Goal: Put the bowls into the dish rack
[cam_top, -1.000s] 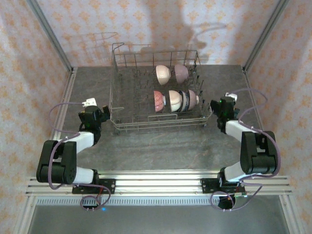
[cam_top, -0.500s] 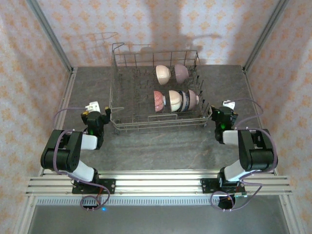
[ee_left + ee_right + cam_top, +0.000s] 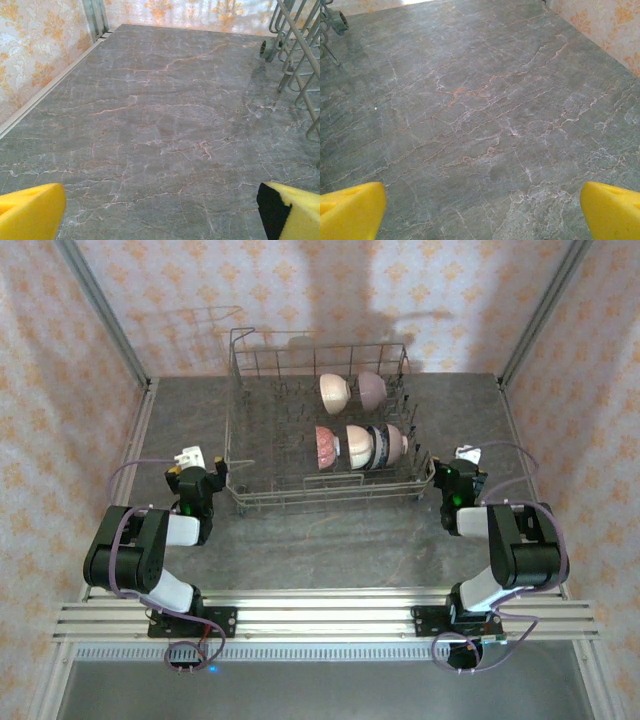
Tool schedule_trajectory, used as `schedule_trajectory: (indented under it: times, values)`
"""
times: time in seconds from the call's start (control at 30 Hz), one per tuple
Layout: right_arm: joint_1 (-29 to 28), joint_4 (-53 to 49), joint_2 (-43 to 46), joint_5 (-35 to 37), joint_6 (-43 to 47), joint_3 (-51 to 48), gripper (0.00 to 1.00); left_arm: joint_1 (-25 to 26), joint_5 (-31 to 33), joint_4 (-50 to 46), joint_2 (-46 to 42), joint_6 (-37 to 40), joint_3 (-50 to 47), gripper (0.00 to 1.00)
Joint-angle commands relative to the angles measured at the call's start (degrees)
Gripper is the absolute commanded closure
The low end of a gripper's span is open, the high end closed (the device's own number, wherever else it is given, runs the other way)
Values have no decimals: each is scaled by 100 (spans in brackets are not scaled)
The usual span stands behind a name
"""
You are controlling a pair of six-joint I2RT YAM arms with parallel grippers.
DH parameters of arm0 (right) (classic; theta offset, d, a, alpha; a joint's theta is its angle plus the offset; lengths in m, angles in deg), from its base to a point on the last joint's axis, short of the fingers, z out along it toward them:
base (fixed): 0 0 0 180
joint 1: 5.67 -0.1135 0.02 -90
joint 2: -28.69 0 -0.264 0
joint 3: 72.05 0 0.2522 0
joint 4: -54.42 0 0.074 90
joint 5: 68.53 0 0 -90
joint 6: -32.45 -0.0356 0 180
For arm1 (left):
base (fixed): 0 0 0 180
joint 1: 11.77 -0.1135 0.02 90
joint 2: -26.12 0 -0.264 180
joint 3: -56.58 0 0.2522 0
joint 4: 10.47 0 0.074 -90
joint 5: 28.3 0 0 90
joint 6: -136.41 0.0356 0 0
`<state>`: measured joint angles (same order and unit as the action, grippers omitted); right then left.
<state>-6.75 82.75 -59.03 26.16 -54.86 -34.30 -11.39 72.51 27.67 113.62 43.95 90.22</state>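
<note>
We see the left gripper (image 3: 160,212) with its yellow pads (image 3: 30,210) set wide apart at the bottom corners of its wrist view. It holds nothing, and only the grey marble table (image 3: 150,125) lies between them. The right gripper (image 3: 480,210) is likewise spread and empty. The dish rack (image 3: 300,502) sits in the upper middle of the top view, with a gripper near each lower corner. All six bowls (image 3: 358,446) stand on edge in its right half: cream and mauve behind; red-pink, white, dark-banded and mauve-pink in front.

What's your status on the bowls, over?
Left gripper open, empty. Right gripper open, empty. Six bowls standing in dish rack. Nothing blocking.
</note>
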Motion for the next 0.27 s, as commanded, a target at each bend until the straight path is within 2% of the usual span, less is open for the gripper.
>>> schedule_trajectory:
  times: [0.0,0.23]
  values:
    - [-59,161,-34,-315,51,94,1,50,176,107,12,124,113,1]
    - [-52,263,35,-319,40,1,1,50,175,109,12,131,104,1]
